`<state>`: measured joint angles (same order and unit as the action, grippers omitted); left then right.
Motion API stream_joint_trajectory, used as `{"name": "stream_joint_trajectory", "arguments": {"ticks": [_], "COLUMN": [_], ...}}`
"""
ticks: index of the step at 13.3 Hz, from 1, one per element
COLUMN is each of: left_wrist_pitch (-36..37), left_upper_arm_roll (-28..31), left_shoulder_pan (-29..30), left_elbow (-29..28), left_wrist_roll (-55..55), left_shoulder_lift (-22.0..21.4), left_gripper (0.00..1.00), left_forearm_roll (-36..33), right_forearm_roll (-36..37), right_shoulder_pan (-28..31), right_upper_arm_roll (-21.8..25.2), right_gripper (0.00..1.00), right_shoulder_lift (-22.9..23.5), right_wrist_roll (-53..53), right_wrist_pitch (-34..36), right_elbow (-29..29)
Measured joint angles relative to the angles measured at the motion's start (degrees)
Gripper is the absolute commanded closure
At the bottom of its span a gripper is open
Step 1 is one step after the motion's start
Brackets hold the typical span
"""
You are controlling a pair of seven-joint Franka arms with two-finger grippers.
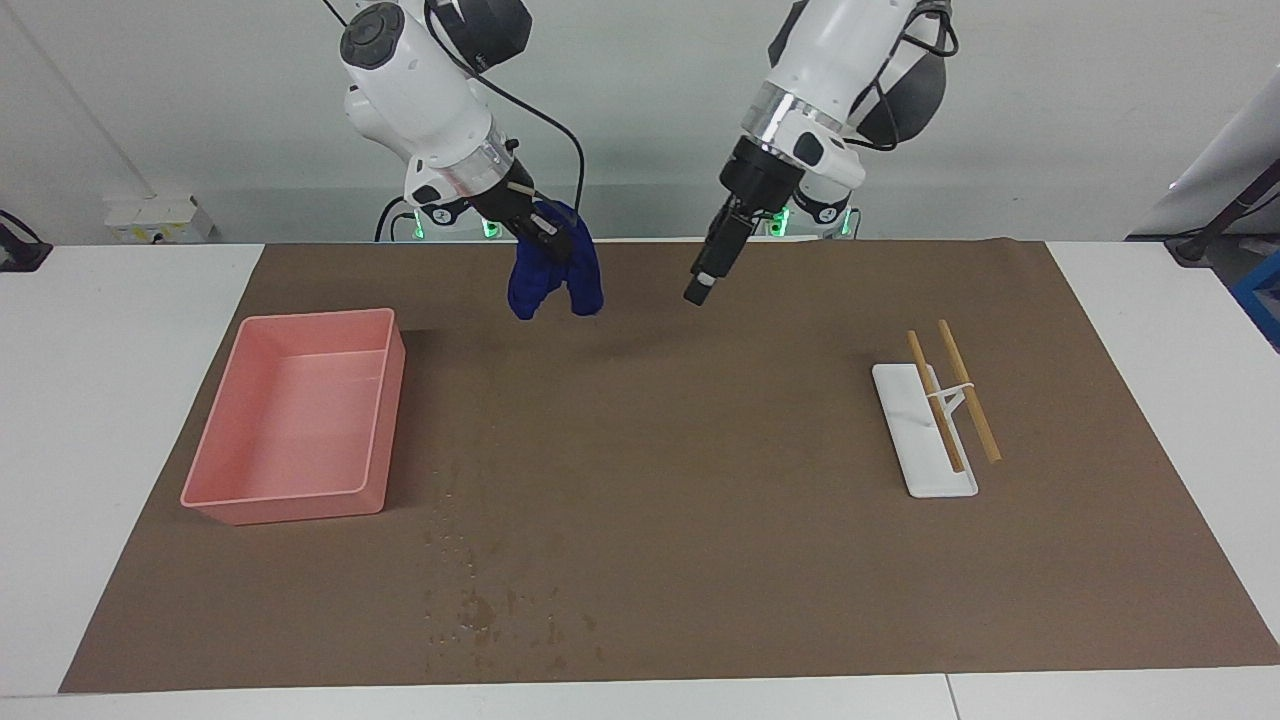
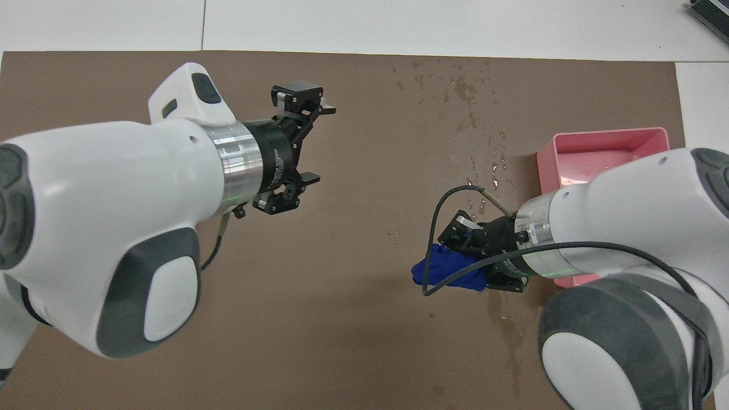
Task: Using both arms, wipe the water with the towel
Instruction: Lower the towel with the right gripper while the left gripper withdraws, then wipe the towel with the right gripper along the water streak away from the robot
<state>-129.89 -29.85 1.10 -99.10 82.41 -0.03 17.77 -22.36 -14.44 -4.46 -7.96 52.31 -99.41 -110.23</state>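
— Towel (image 1: 553,273) first: where is it?
— Hanging in the air as a blue bundle from the right gripper (image 1: 545,237), over the brown mat (image 1: 700,560) close to the mat's edge at the robots' end of the desk (image 1: 120,400). From overhead the towel (image 2: 450,273) shows just under the right gripper (image 2: 464,253).
— So that gripper is clenched on it?
— Yes, its fingers are closed into the cloth, and the folds droop below them clear of the mat.
— And the left gripper (image 1: 700,290)?
— Released. From overhead the left gripper (image 2: 307,145) has its fingers spread wide with nothing between them. It hangs over bare mat, well apart from the towel, pointing down.
— What about the water?
— A scatter of drops (image 1: 490,600) lies near the mat's edge farthest from the robots, toward the right arm's end.
— Anything else on the mat?
— A pink tray (image 1: 290,420) sits near the right arm's end, beside the drops. Toward the left arm's end, a white stand (image 1: 920,440) carries two wooden sticks (image 1: 955,395) laid across it.
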Motion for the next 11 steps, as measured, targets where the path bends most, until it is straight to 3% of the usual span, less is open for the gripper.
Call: {"name": "stream_joint_trajectory", "arguments": {"ticks": [2,5,8,11], "left_wrist_pitch": [5.4,13.5,25.6,40.2], "left_upper_arm_roll": [0.3,0.5,0.7,3.6], "left_shoulder_pan": [5.2,10.4,12.2,13.0], "left_elbow": [0.0,0.2,3.6,11.2], "left_wrist_roll": [-14.4,-36.3,-55.9,-70.9], "left_shoulder_lift": [0.0,-0.3,-0.6,-0.1], "left_gripper": [0.00,0.00,0.00,0.00], "left_forearm_roll": [-1.5,-10.5,-19.2,-22.0], "right_forearm_roll": [2.0,11.1,13.2,13.2], "right_shoulder_pan": [2.1,3.6,6.0,6.4], "right_upper_arm_roll": [0.3,0.5,0.5,0.4], "right_gripper": [1.00,1.00,1.00,1.00], "right_shoulder_lift": [-0.6,-1.4,-3.5,-6.2], "right_wrist_roll": [-9.3,-27.9,-39.7,-41.2], "right_wrist_pitch": [4.9,9.9,9.9,4.8], "right_elbow": [0.0,-0.7,-5.7,-15.1]}}
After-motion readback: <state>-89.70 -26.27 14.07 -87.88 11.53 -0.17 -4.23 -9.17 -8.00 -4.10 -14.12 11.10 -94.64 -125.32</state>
